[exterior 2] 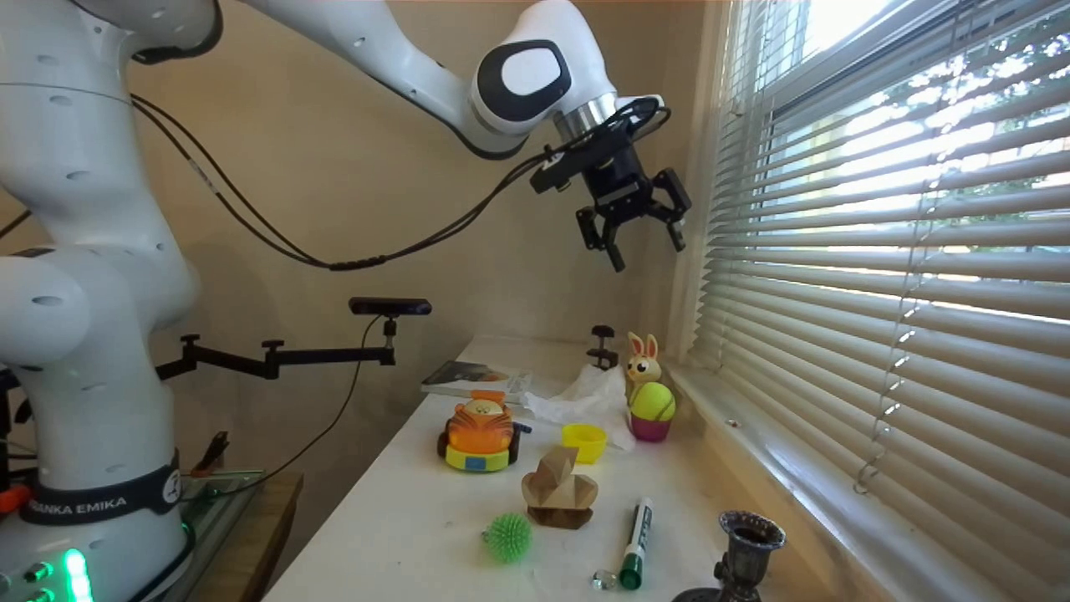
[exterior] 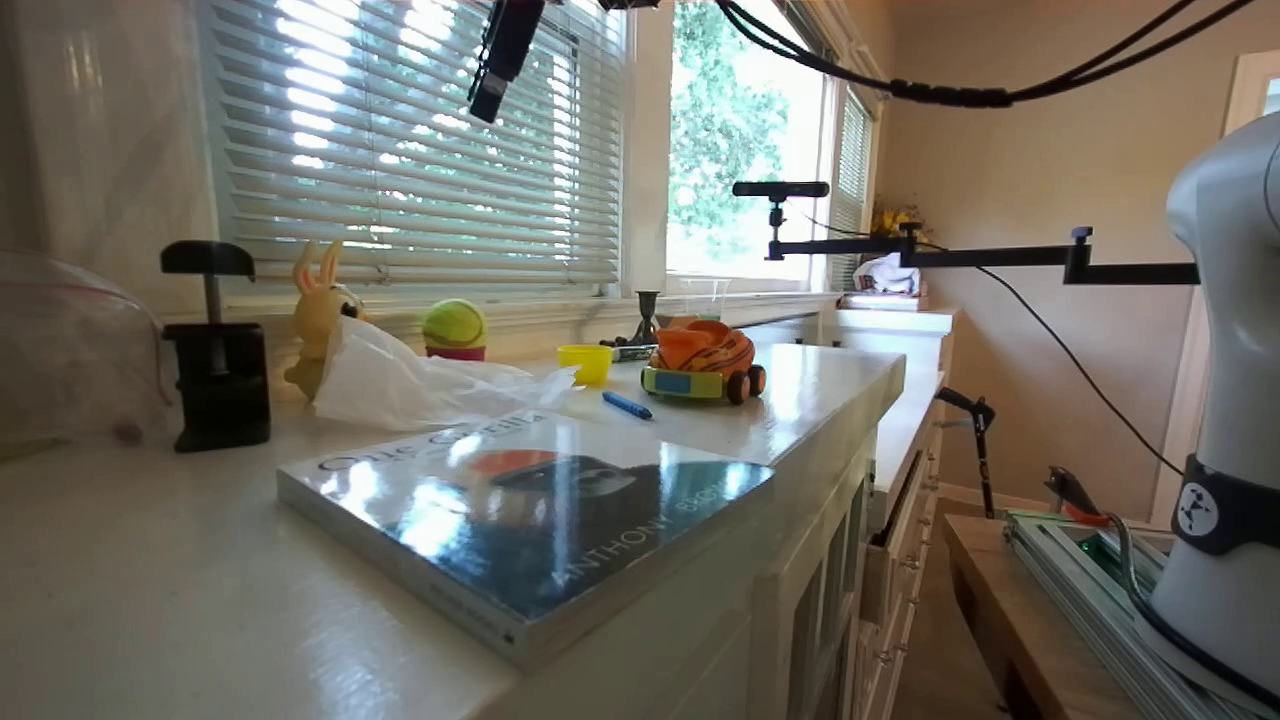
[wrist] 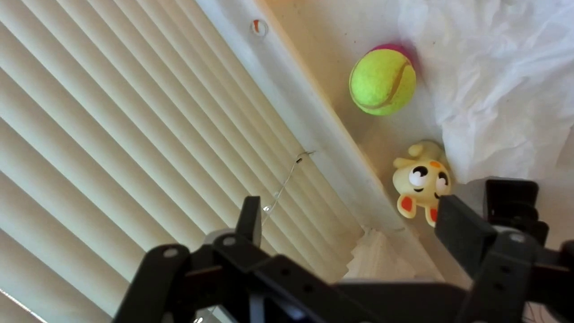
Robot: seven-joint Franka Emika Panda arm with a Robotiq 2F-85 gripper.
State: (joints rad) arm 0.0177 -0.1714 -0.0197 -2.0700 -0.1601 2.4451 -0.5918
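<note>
Toy rabbit, cream with orange inner ears, on the white counter right of centre in an exterior view, beneath the gripper. The gripper's two fingers are spread wide, holding nothing, and hang well above the counter. In the wrist view, one finger crosses the window blinds near lower centre; the other, at lower right, hides part of a rabbit ear. The robot arm extends from the left along the top of an exterior view, its wrist bent over so that the fingertips point down and slightly right.

Close around the rabbit, a tennis ball sits atop a magenta cup just in front; a crumpled white sheet and a black clamp occupy its left, and the sill runs along its right.

Farther out, a book, an orange toy car and a yellow cup lie around mid-frame; a faceted brown figure, a spiky green ball, a marker and a candle holder span lower centre to lower right.
</note>
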